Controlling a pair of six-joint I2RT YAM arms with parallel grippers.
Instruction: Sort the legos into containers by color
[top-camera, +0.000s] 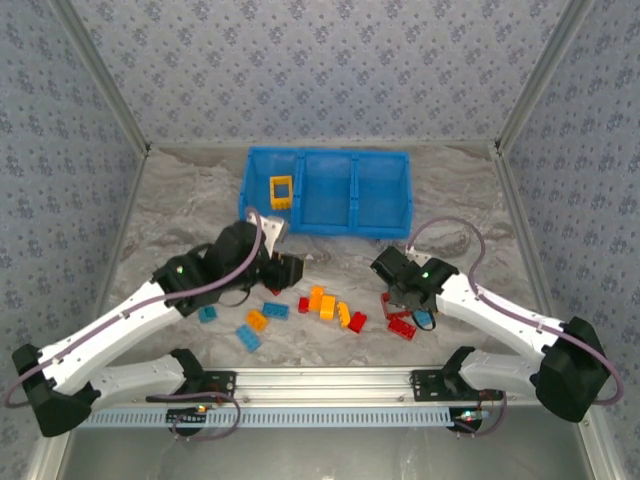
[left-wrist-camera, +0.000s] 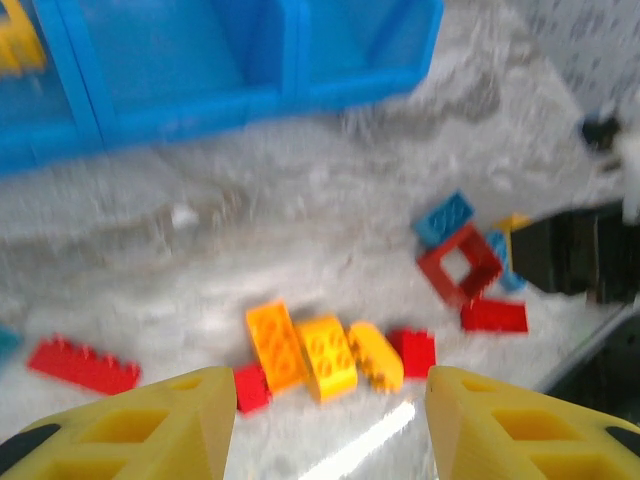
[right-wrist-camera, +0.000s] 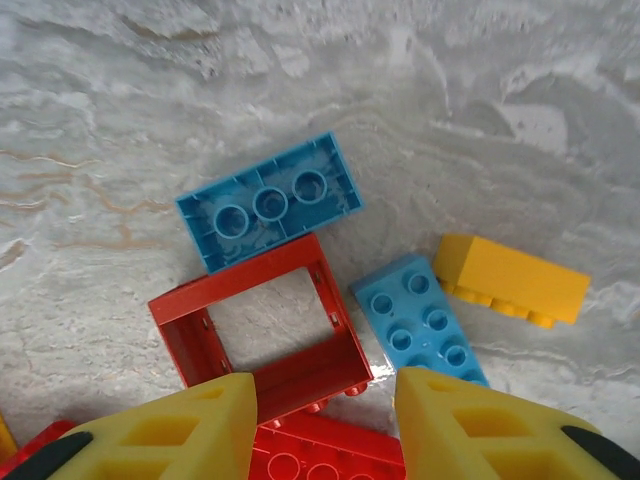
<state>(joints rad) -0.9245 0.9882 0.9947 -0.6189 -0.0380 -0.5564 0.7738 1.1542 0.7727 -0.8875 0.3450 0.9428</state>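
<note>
Near the table's front edge lie the legos; right claw hovers open over a red frame (left claw open too), blue bin beyond holding one yellow frame.

Legos: glossy smooth plastic. Bin: smooth plastic, slight sheen. Tabletop: somewhat glossy, marble-patterned. Near rail: brushed metal.
</note>
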